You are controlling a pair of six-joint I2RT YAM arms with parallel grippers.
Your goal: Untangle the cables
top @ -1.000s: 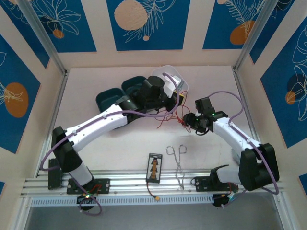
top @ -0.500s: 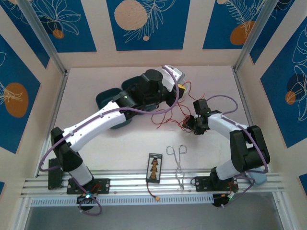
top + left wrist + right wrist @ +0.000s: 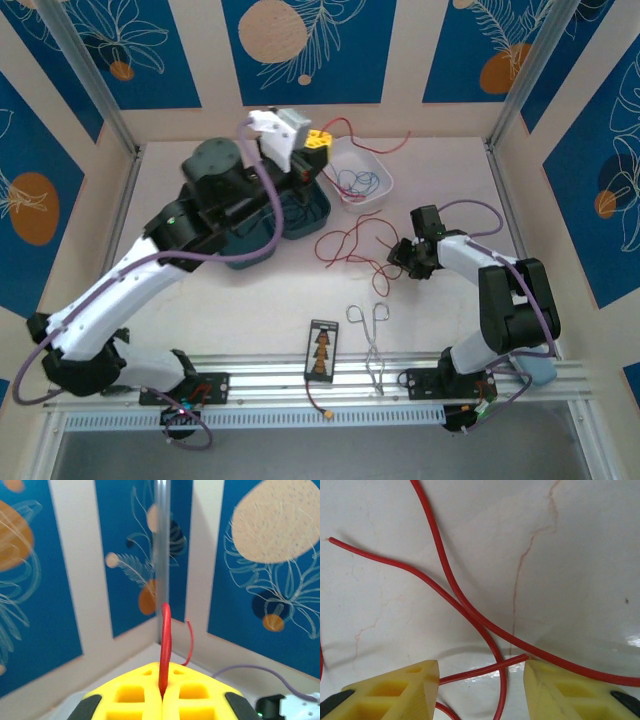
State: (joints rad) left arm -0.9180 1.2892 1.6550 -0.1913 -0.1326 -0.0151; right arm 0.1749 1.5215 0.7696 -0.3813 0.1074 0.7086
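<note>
- At 6 o'clock on the table (image 3: 260,300), hard by the rail: forceps (image 3: 370,345), lying flat, finger rings toward 12.
- Just at their 9: a small black card (image 3: 322,352), also flat.
- Past those, a little toward 3 of centre: red tangle (image 3: 352,250), loose loops spread on the bare top, apart from the forceps.
- At the tangle's 3 o'clock edge: right claw (image 3: 402,256), low over the top, jaws apart.
- Seen from its wrist: red strands crossing the gap between the yellow fingers (image 3: 395,690), none pinched.
- At 11: teal trays (image 3: 300,215), partly hidden under the left arm.
- At 1: white tray (image 3: 388,178), blue cables (image 3: 350,182) coiled inside.
- At 12, raised above the trays: left claw (image 3: 312,143), jaws together, clamped on a red cable (image 3: 338,122).
- From that grip: cable arching toward 2, over the white tray's far rim, close to the back wall.
- Seen from the left wrist: same cable standing straight up out of the shut yellow tips.
</note>
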